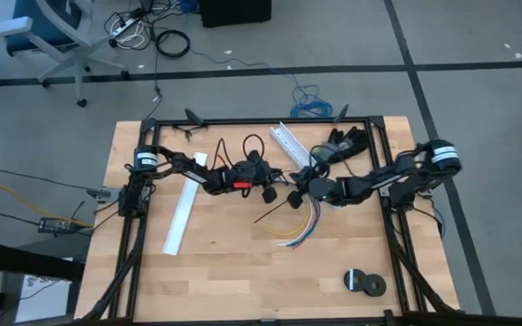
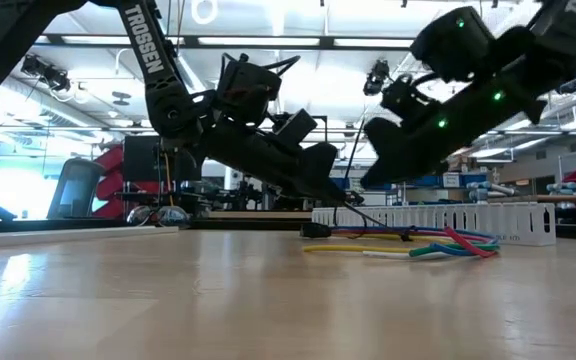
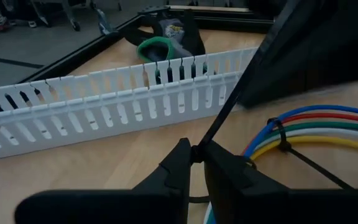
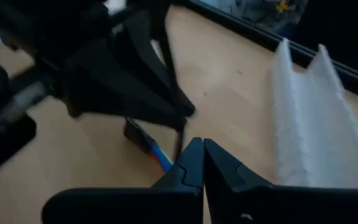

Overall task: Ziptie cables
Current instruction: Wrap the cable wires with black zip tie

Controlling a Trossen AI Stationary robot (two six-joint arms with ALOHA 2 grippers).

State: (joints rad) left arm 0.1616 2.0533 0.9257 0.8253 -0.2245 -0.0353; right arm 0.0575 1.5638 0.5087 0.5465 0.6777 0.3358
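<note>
The left tool [image 3: 194, 155] pinches the ziptie [image 3: 229, 106] looped round the cables [image 3: 316, 127]; the right tool [image 4: 194, 152] is pressed shut beside it. Best to pull the strap steadily along its own line, bundle kept low on the table [image 1: 225, 263].

Near half of the table [image 1: 243, 272] lies open — two tape rolls [image 1: 364, 282], apparently, sit there; far side crowded — white channel [image 1: 288, 140] behind the cables [image 1: 299, 226].

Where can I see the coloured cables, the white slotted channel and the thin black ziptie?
cables [image 3: 316, 127]: left wrist view, on the green wire of the bundle.
white slotted channel [image 3: 104, 106]: left wrist view, on its slotted side wall.
ziptie [image 3: 225, 112]: left wrist view, mid-strip above the left gripper [image 3: 194, 155].
</note>
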